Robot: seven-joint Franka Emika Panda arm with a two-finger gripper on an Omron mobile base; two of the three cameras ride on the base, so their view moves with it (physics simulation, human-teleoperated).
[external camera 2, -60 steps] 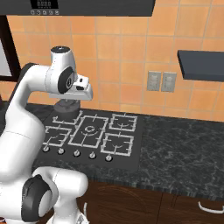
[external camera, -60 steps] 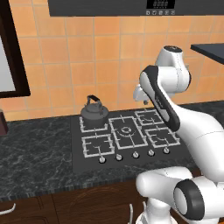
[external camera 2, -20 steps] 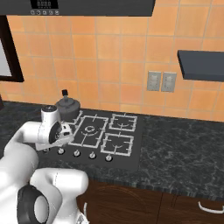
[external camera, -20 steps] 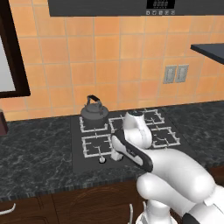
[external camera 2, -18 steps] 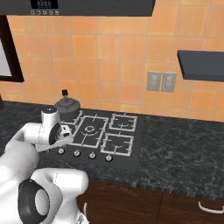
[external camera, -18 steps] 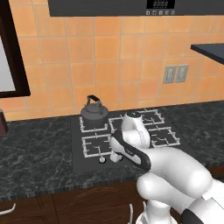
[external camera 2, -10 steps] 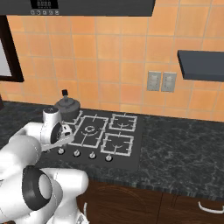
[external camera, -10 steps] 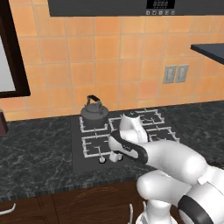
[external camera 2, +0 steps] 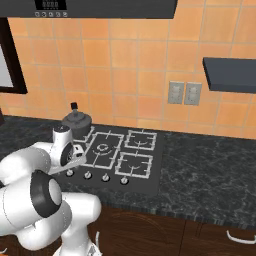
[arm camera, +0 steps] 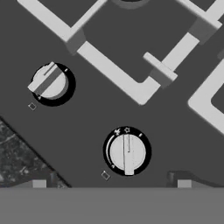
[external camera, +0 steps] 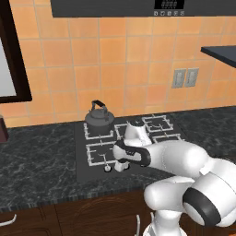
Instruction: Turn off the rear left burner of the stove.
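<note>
Stage: approach, nothing turned yet | end effector (external camera: pixel 120 166) low over stove (external camera: pixel 92 161) front knob row, fingers apart, empty | knob (arm camera: pixel 127 152) centred below, untouched | rear left burner (external camera: pixel 99 129) under kettle (external camera: pixel 99 116) | left: grasp, rotate off.
</note>
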